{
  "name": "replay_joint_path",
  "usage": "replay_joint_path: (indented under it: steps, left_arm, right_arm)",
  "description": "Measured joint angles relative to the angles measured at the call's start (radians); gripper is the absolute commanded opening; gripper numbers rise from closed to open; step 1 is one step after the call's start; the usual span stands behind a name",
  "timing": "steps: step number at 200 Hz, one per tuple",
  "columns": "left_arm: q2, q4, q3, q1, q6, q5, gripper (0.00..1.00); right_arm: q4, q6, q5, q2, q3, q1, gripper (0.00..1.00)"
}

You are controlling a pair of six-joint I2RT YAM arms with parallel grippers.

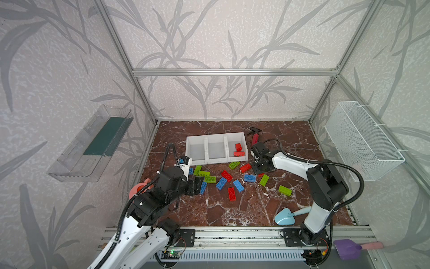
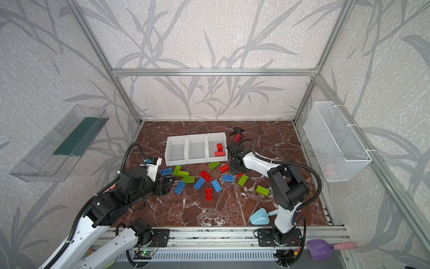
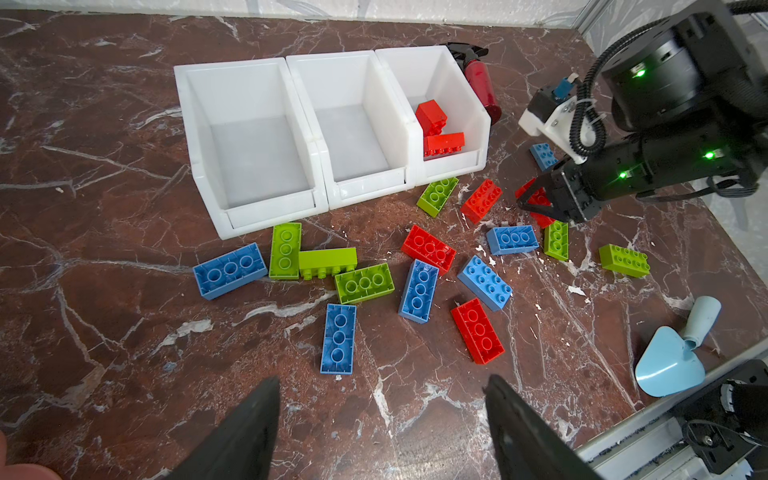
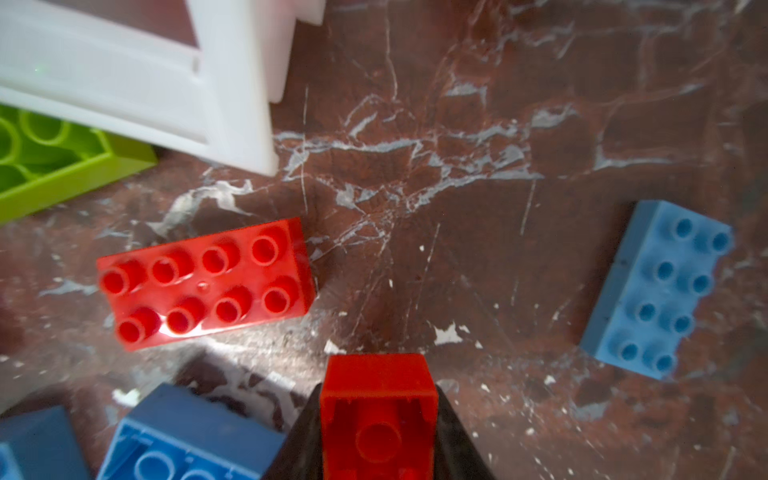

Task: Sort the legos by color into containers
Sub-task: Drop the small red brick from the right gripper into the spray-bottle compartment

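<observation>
**Top views.** The containers [image 1: 216, 160] stand in a row at the back of your desk [image 1: 232, 209]. The rightmost bin [image 2: 215, 139] holds two red legos [image 2: 219, 147]; the other two bins look empty. The loose legos [image 1: 221, 183] lie scattered on the desk in front of the row, with red, blue and green mixed. Your right arm is low, just beside that bin's front corner. Only a sliver of a red brick [image 1: 261, 174] shows under it, so these views do not confirm the grip.

**Left wrist view.** Your left jaws are spread with nothing between them, above bare desk short of a blue brick [image 3: 338, 338]. Across the pile, the right jaws bracket the red brick [image 3: 536, 199].

**Right wrist view.** The right jaws are pinching the red brick [image 4: 378, 415], its hollow underside facing the camera. I cannot tell whether it has left the desk. A second red brick [image 4: 205, 282] lies studs-up just ahead, with the bin corner [image 4: 232, 104] beyond it.

**Finding.** The step in hand is picking a red brick, and the grasp appears made. Your next move calls for a lift clear of the neighbouring bricks, a short carry over the rightmost bin's low front wall, and a release among the reds.
</observation>
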Motion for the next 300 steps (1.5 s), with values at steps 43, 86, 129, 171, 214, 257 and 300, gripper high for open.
replay_joint_path:
  steps: [43, 86, 129, 171, 214, 257, 300]
  left_arm:
    - [-0.020, 0.000, 0.000, 0.000, 0.000, 0.000, 0.78]
    - [-0.038, 0.001, 0.000, 0.000, 0.000, 0.000, 0.77]
    - [-0.043, 0.001, 0.000, 0.000, 0.000, 0.001, 0.78]
    - [-0.043, 0.001, -0.006, 0.000, 0.003, 0.005, 0.78]
    - [-0.041, 0.001, -0.007, 0.000, 0.004, 0.010, 0.77]
    - [-0.039, 0.001, -0.007, 0.000, 0.004, 0.010, 0.78]
    - [-0.028, 0.001, -0.007, 0.000, 0.004, 0.010, 0.78]
  right_arm:
    - [-0.061, 0.001, -0.040, -0.135, 0.064, 0.001, 0.30]
    - [-0.058, 0.005, -0.107, -0.172, 0.128, 0.001, 0.30]
    - [-0.056, 0.025, -0.158, -0.110, 0.297, 0.009, 0.30]
    - [-0.056, 0.026, -0.171, 0.062, 0.499, 0.029, 0.30]
    - [-0.063, 0.033, -0.175, 0.257, 0.681, 0.039, 0.30]
    - [-0.073, 0.046, -0.170, 0.399, 0.824, 0.039, 0.32]
    - [-0.091, 0.046, -0.163, 0.470, 0.872, 0.039, 0.41]
